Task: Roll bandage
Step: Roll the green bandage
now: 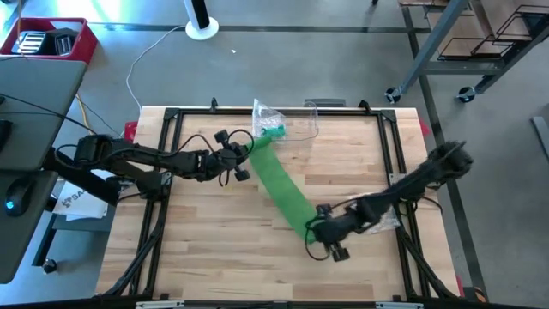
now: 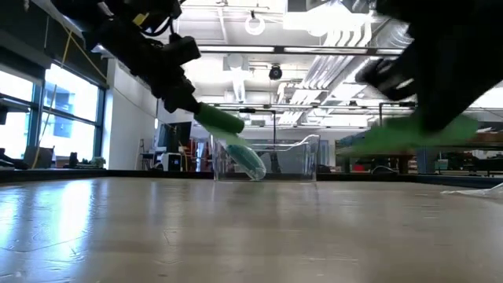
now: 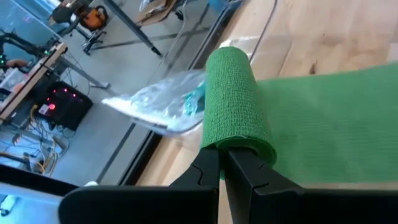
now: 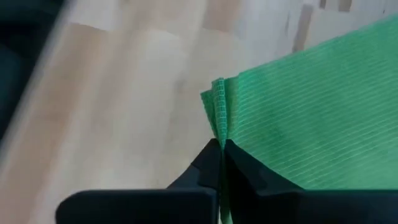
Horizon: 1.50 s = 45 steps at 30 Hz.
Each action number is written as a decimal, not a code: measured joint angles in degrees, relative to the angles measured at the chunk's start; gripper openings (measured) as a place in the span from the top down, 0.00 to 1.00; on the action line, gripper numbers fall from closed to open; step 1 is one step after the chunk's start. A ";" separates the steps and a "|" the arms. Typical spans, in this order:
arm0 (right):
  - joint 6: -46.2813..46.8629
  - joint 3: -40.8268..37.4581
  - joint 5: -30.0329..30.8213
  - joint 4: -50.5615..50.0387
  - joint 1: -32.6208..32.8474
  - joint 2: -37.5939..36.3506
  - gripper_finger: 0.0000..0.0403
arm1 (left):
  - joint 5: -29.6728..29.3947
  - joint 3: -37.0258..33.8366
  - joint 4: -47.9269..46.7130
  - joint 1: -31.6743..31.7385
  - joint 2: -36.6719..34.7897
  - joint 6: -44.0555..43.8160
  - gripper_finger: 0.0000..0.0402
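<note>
The green bandage (image 1: 283, 190) hangs stretched above the table between both arms, held taut, I judge, so it winds evenly. The left gripper (image 3: 222, 155) pinches the rolled end, the right gripper (image 4: 221, 146) clamps the bunched free end. A crinkled plastic bag (image 3: 158, 106) behind the roll shows its contents.
</note>
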 joint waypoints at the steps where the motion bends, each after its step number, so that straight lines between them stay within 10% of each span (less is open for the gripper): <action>1: 1.90 -0.02 0.29 -0.75 1.35 -1.94 0.99 | -0.12 -0.65 -0.03 0.00 -0.56 -0.22 1.00; 13: 17.15 3.62 17.22 -3.90 20.39 -18.30 1.00 | -0.27 -6.67 1.38 -0.30 -3.31 -5.49 1.00; 29: -10.27 36.16 55.53 -25.85 23.90 -18.12 1.00 | 5.55 -7.74 1.59 -14.51 0.67 -16.51 1.00; 40: -25.07 48.65 57.15 -25.78 17.95 -18.20 1.00 | 5.03 -7.71 11.06 -21.68 4.34 -20.63 1.00; 45: -19.48 48.11 41.90 -30.93 17.54 -17.77 1.00 | -2.31 -7.71 12.76 -22.60 2.41 -19.30 1.00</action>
